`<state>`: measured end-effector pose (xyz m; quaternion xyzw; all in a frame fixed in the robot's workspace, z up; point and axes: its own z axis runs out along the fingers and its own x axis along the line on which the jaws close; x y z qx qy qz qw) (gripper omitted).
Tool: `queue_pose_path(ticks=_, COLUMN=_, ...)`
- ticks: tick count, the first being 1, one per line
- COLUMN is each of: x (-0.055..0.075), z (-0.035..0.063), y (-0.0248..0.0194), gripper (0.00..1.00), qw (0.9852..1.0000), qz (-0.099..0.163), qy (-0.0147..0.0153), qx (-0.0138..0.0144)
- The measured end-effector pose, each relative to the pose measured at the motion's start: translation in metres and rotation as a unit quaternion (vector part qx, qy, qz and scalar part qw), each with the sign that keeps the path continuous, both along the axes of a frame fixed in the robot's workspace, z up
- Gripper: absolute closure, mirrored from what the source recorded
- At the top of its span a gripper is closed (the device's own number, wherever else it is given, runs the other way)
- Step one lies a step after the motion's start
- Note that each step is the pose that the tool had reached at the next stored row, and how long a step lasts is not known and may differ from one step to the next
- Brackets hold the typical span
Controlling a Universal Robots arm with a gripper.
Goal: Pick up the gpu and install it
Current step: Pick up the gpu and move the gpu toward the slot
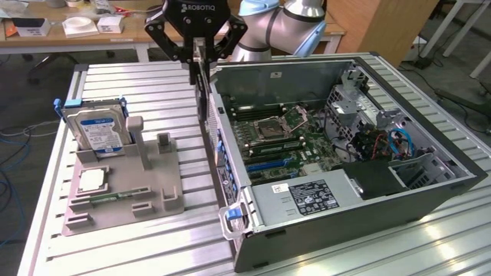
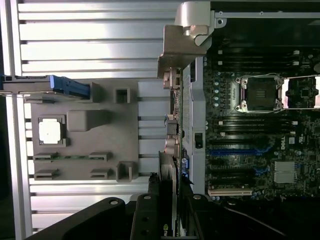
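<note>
My gripper (image 1: 199,57) is shut on the gpu (image 1: 204,98), a thin dark card that hangs edge-down from the fingers. The card is just outside the open computer case's wall (image 1: 230,149) on the exterior view's left, above the table. In the wrist view the gpu (image 2: 172,145) shows edge-on, running away from my gripper (image 2: 170,212), with its silver bracket (image 2: 186,37) at the far end. It lies alongside the case's rear wall. The motherboard (image 1: 284,138) lies bare inside the case, with blue and black expansion slots (image 2: 230,151) beside the card.
A grey fixture tray (image 1: 165,184) on the exterior view's left holds an upright hard drive (image 1: 96,131), a square silver chip (image 1: 92,179) and a memory stick (image 1: 103,198). The power supply (image 1: 303,196) and a drive cage with cables (image 1: 383,138) occupy the case's near side and right end.
</note>
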<state>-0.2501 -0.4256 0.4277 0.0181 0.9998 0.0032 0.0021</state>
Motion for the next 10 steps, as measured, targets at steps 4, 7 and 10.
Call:
queue_pose_path(ticks=4, x=0.0033, z=0.0000, y=0.0000, gripper=0.74, qw=1.0000, qz=0.000, qy=0.0000, qx=0.0000)
queue_pose_path(ticks=7, x=0.0055, z=0.0000, y=0.0000, gripper=0.74, qw=1.0000, qz=0.000, qy=0.0000, qx=0.0000)
queue_pose_path(ticks=10, x=0.0078, z=0.0000, y=0.0000, gripper=0.74, qw=1.0000, qz=0.000, qy=0.0000, qx=0.0000)
